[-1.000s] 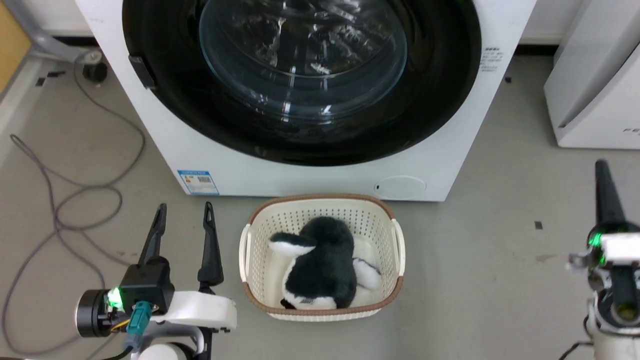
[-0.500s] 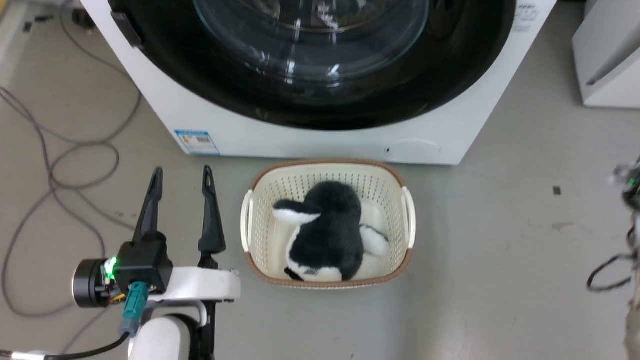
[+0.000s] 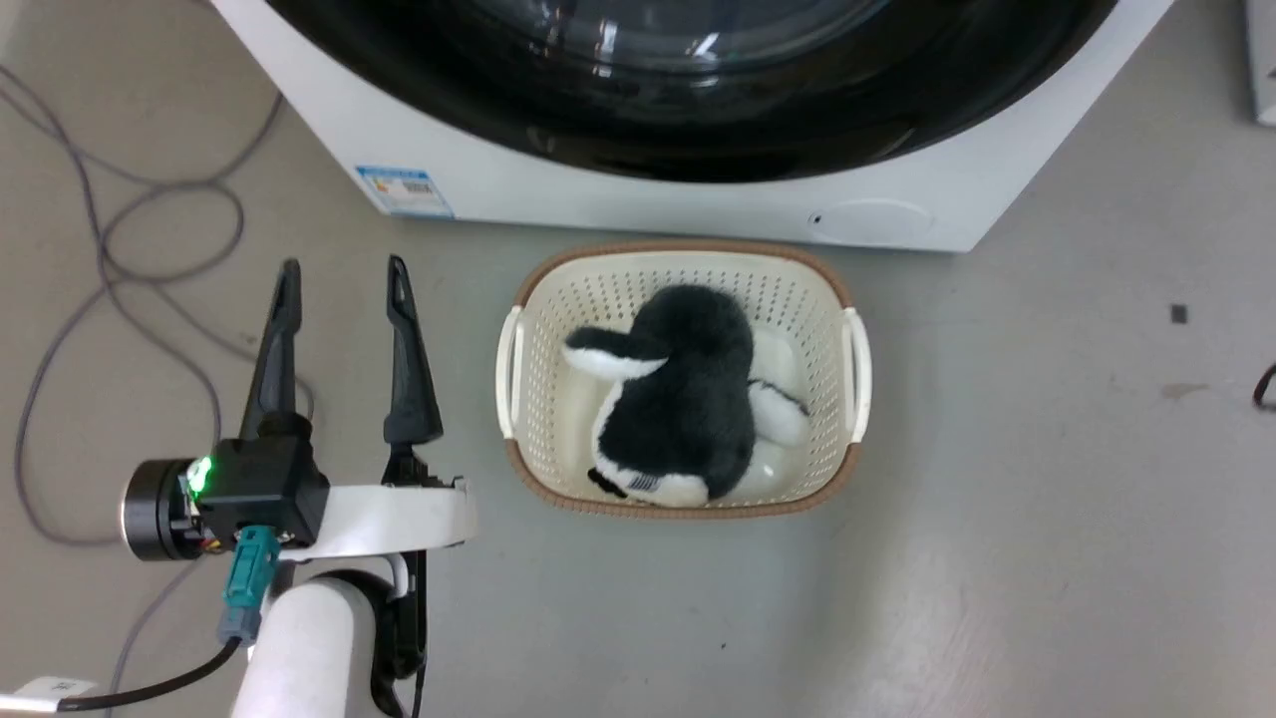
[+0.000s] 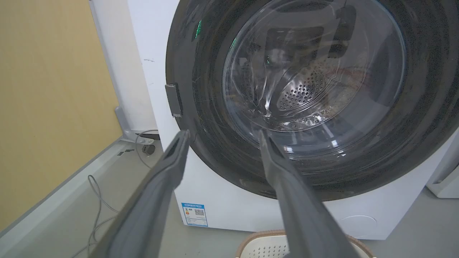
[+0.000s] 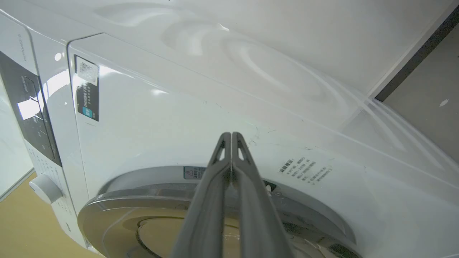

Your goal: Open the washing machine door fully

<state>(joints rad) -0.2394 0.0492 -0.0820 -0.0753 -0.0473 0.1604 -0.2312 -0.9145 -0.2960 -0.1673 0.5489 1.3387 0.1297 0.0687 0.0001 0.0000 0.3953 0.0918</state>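
The washing machine [image 3: 688,211] fills the top of the head view, with the lower arc of the glossy black washing machine door [image 3: 698,150] lying shut against its front. In the left wrist view the door [image 4: 412,143] is closed, its glass bowl [image 4: 315,71] shows the steel drum behind, and a small latch tab [image 4: 174,100] sits on its left rim. My left gripper [image 3: 343,269] hovers open and empty over the floor, left of the basket and short of the washer. The right gripper [image 5: 231,134] is shut on nothing, pointing at the washer's white body [image 5: 179,125] above the door's silvery rim [image 5: 118,204].
A cream laundry basket [image 3: 857,369] holding a black-and-white plush toy [image 3: 678,389] stands on the floor right before the washer. Grey cables [image 3: 100,279] loop on the floor at left. A yellow wall [image 4: 46,89] stands left of the washer, and another white appliance's corner [image 3: 1261,60] is at right.
The head camera has tipped down, so washer and basket sit higher in the picture. The right gripper, at the right edge a second ago, has gone out of that view. The left gripper stays open.
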